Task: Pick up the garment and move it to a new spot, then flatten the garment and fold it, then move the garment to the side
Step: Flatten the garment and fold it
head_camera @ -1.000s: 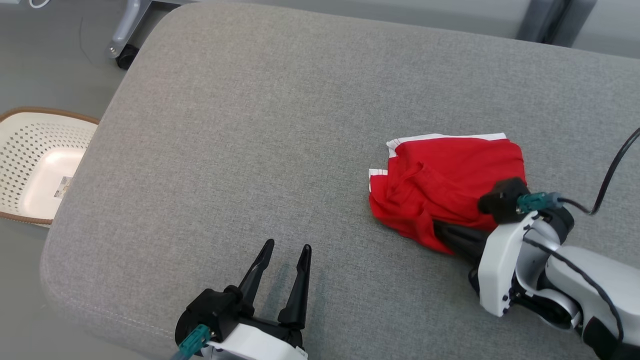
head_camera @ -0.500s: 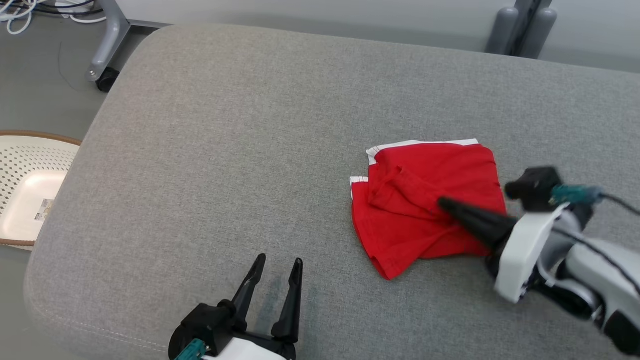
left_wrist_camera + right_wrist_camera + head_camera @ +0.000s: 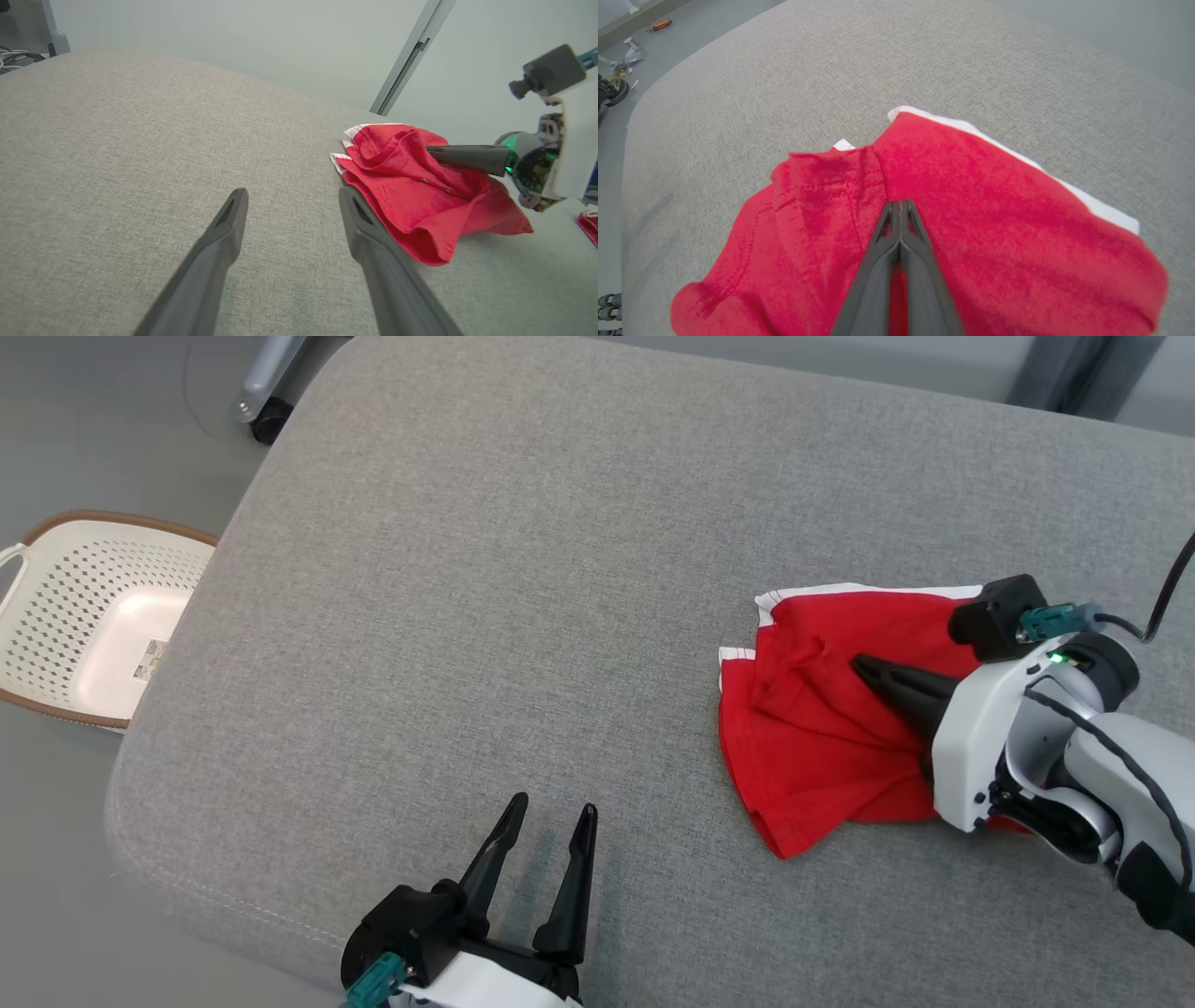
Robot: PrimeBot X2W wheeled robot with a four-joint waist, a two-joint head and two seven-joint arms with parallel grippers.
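The red, white-edged garment [image 3: 812, 747] lies bunched on the surface [image 3: 523, 569]. The right tool [image 3: 861, 664] is over it, shut and empty. The left tool [image 3: 553, 804] gapes.

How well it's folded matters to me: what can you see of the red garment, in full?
The red garment is soft, knit-looking cloth with white trim along its far and left edges. It lies loosely folded and wrinkled on the grey cushion, toward the right side. The right gripper is shut and empty over it, and folds gather and rise toward that gripper. The left gripper, open, is apart from it.
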